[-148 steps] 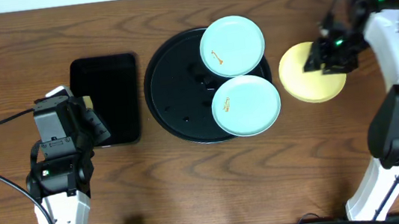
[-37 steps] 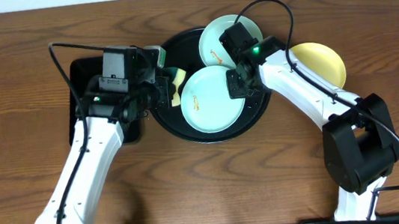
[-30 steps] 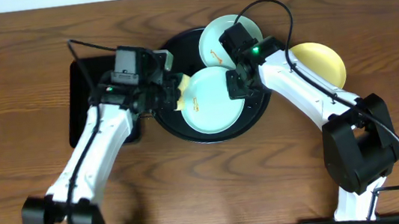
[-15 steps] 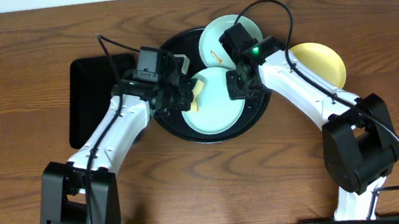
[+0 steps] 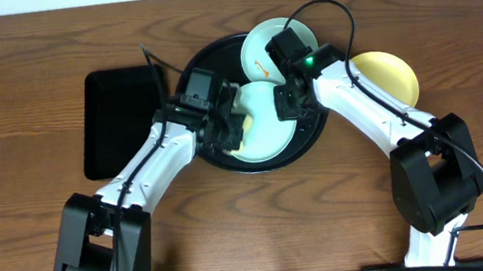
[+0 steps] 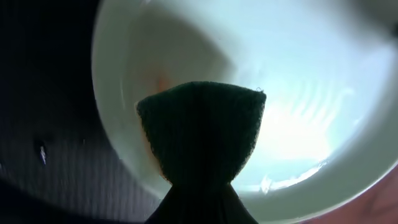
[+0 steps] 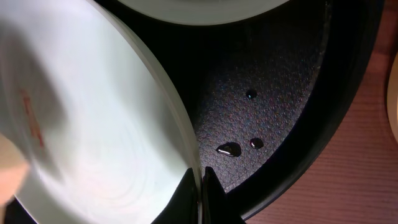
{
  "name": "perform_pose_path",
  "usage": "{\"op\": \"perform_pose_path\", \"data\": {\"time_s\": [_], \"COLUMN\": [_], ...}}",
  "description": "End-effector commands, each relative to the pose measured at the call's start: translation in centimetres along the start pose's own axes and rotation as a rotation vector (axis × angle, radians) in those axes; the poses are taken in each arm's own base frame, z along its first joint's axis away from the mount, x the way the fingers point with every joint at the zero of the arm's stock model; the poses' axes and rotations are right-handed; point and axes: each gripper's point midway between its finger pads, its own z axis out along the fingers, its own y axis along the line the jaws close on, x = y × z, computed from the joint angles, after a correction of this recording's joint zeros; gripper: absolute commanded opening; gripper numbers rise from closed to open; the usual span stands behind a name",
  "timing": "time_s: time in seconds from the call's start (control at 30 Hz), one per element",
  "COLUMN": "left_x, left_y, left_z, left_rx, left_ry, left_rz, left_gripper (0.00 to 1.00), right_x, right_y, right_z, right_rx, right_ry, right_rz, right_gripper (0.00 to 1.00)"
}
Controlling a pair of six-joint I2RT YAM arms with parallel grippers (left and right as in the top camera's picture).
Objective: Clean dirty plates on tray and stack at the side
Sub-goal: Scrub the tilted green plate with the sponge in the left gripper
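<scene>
both arms over tray: left fingers grip sponge on 6 o'clock mint plate, right fingers clamp its rim; 2 mint, 1 yellow plate.

No readable text or labels anywhere.

Left pincer holding sponge on mint plate, round tray beneath

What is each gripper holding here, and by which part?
Left gripper holds the sponge by one end; right gripper pinches the nearer mint plate by its rim.
</scene>
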Motion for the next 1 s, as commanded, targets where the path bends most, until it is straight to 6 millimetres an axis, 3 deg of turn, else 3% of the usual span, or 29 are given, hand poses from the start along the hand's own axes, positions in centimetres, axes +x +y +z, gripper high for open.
{"op": "perform_pose_path", "data": {"time_s": [0.0,0.23,0.47,0.63,0.8,0.97], "left_x": [1.9,2.4,4.1,3.1,3.6,1.3], "left_y": [0.0,-2.0,-2.1,-2.5,-2.4,-2.6], "left_z": [0.2,-2.5,-2.2,-2.1,-1.9,-1.6], "left_rx": [0.008,0.094,0.111,0.135,0.131,0.139], "left_ry": [0.07,0.065,0.143,0.104,0.128,0.035], "left_rz": [-0.002,-0.02,-0.054,-0.042,-0.058,-0.025], "left_gripper": [0.08,0.08,0.08,0.08,0.08,0.08], "right_x": [0.1,0.1,0.1,0.1,0.1,0.1], "right_y": [0.0,0.0,0.0,0.0,0.0,0.0], "right_z": [0.2,0.2,0.2,0.2,0.2,0.1], "right_rx": [-0.005,-0.005,-0.005,-0.005,-0.005,-0.005], "right_ry": [0.006,0.006,0.006,0.006,0.007,0.006], "right_rz": [-0.005,-0.005,-0.005,-0.005,-0.005,-0.005], "right_gripper": [0.01,0.01,0.01,0.01,0.01,0.01]}}
